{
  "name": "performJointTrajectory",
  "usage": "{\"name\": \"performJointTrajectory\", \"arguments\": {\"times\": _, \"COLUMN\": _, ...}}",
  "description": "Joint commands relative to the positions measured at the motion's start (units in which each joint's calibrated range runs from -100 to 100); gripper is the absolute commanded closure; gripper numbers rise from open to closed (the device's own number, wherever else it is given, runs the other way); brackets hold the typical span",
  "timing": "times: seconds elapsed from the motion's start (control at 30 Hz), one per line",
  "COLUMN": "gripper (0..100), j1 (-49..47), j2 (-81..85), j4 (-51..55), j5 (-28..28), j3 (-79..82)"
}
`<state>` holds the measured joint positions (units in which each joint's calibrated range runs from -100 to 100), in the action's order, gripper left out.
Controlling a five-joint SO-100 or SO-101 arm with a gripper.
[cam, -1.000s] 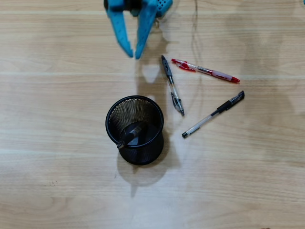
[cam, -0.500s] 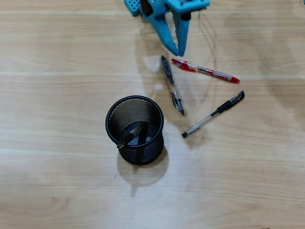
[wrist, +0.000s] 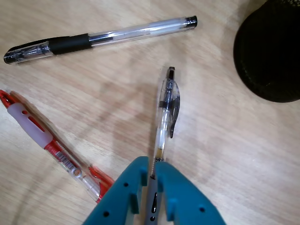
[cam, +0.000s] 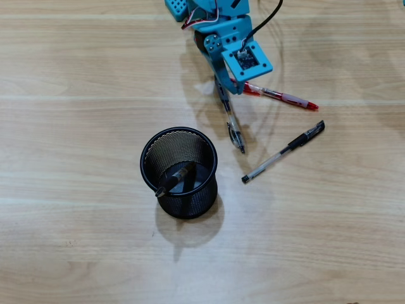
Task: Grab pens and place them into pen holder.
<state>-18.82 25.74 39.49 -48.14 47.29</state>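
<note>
My blue gripper (cam: 223,86) has come down over the upper end of a black-and-clear pen (cam: 233,128) that lies on the wooden table. In the wrist view the jaws (wrist: 151,165) hover just above that pen's grey grip, and its clear barrel (wrist: 164,112) sticks out ahead of them. A red-and-clear pen (cam: 282,96) (wrist: 41,135) lies just beside the gripper. A third pen (cam: 285,151) (wrist: 103,36), black and clear, lies farther off. The black mesh pen holder (cam: 190,202) (wrist: 269,51) stands upright with one dark pen (cam: 174,179) leaning inside.
The arm's wires (cam: 269,16) trail off the top edge of the overhead view. Bare wooden table (cam: 76,190) lies around the holder and pens.
The gripper swung from the upper left to the right and dropped to just above the top end of the black-and-clear pen. Pens and holder have not shifted.
</note>
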Motion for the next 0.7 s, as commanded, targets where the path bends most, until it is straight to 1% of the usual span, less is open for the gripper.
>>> {"name": "performJointTrajectory", "arguments": {"times": 0.0, "gripper": 88, "j1": -0.52, "j2": -0.22, "j4": 0.01, "j5": -1.55, "j3": 0.76}}
{"name": "performJointTrajectory", "arguments": {"times": 0.07, "gripper": 82, "j1": -1.71, "j2": -0.48, "j4": -0.27, "j5": -1.60, "j3": 1.03}}
{"name": "performJointTrajectory", "arguments": {"times": 0.13, "gripper": 78, "j1": -2.26, "j2": -0.48, "j4": -0.27, "j5": -1.60, "j3": 1.12}}
{"name": "performJointTrajectory", "arguments": {"times": 0.3, "gripper": 78, "j1": -2.35, "j2": -2.52, "j4": -0.72, "j5": -1.65, "j3": 1.03}}
{"name": "performJointTrajectory", "arguments": {"times": 0.5, "gripper": 78, "j1": -2.44, "j2": -9.40, "j4": -1.09, "j5": -2.59, "j3": -0.05}}
{"name": "performJointTrajectory", "arguments": {"times": 0.67, "gripper": 78, "j1": -2.44, "j2": -15.93, "j4": -8.47, "j5": -2.96, "j3": -0.33}}
